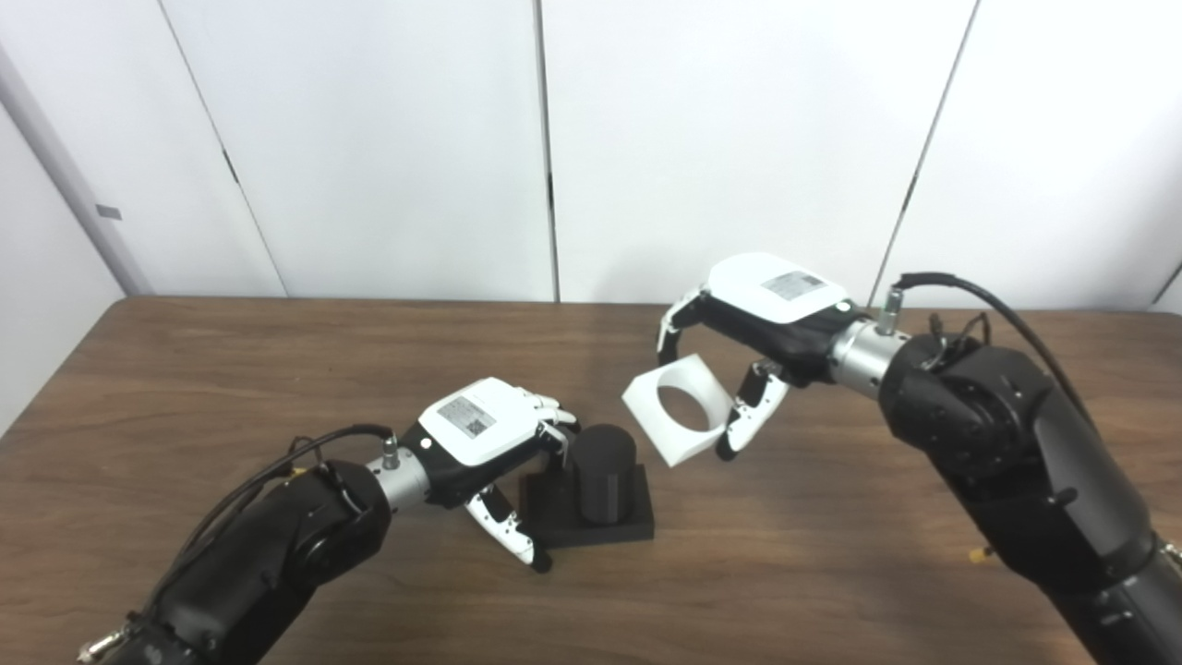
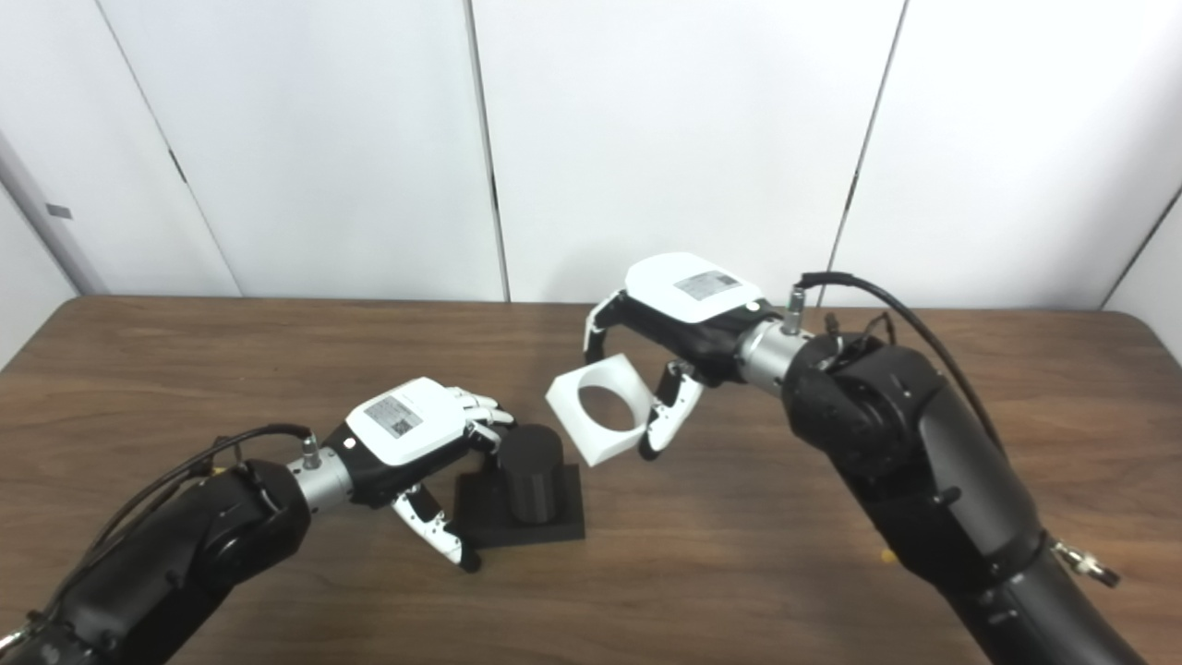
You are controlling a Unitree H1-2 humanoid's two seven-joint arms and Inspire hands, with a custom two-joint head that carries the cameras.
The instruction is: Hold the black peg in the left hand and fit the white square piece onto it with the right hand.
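The black peg (image 1: 605, 473) is a short upright cylinder on a flat black square base (image 1: 630, 530), standing on the wooden table (image 1: 813, 582). My left hand (image 1: 482, 430) is closed on it from the left: fingers curl against the top of the cylinder and the thumb (image 1: 513, 536) rests at the base's front left corner. My right hand (image 1: 768, 303) is shut on the white square piece (image 1: 646, 399), which has a round hole through it. The piece hangs tilted in the air, just up and to the right of the peg, a small gap apart. Both also show in the right eye view (image 2: 531, 471).
The table's far edge meets white wall panels (image 1: 388, 139). Cables loop from both forearms, one on the right (image 1: 1007, 319).
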